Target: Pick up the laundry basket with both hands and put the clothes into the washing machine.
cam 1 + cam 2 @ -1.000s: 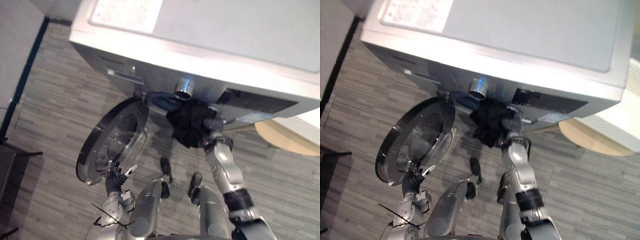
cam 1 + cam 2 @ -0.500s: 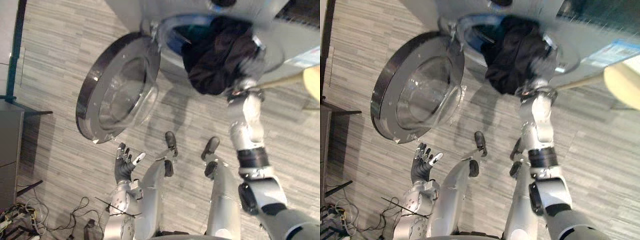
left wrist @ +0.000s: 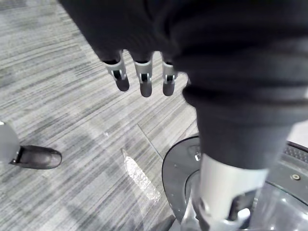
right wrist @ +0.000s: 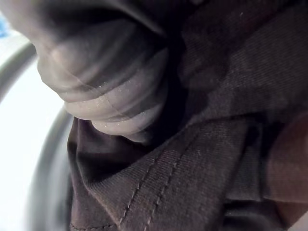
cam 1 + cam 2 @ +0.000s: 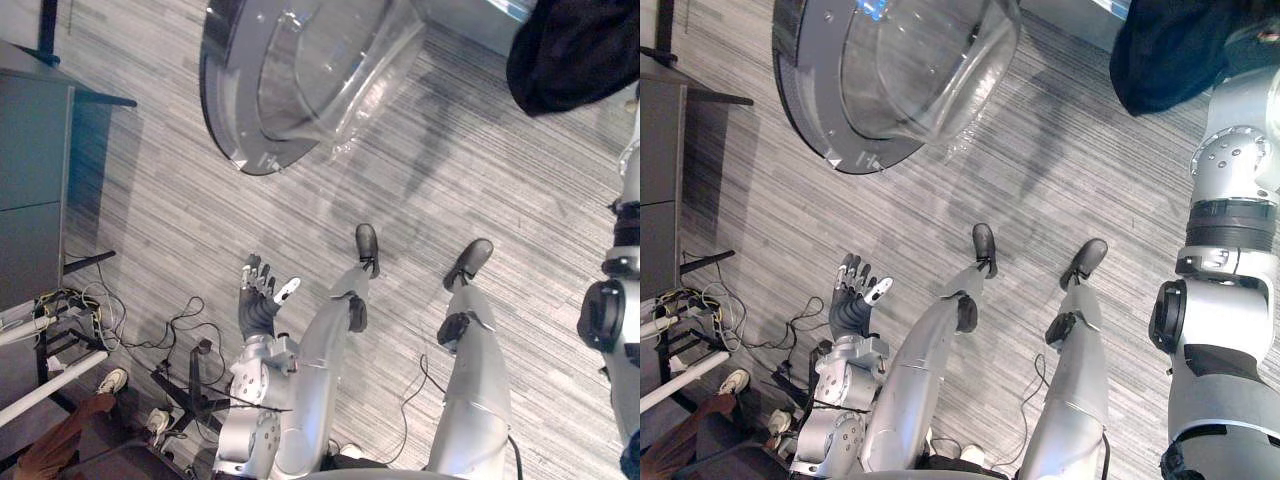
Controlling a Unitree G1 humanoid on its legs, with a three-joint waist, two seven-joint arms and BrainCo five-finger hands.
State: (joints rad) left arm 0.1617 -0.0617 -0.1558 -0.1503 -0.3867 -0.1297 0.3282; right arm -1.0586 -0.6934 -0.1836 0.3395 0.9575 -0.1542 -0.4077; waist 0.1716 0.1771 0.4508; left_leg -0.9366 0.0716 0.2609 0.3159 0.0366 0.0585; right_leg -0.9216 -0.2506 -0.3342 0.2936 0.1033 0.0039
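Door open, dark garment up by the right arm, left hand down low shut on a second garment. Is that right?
Not quite. The left hand holds nothing: the left wrist view shows its fingers straight over the floor. The rest stands: the door is open and the dark garment is up by the right arm.

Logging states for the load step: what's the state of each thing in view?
washer door: swung wide open.
dark garment: bunched, hanging in the air at the end of the right arm.
left hand: open, fingers straight, holding nothing.
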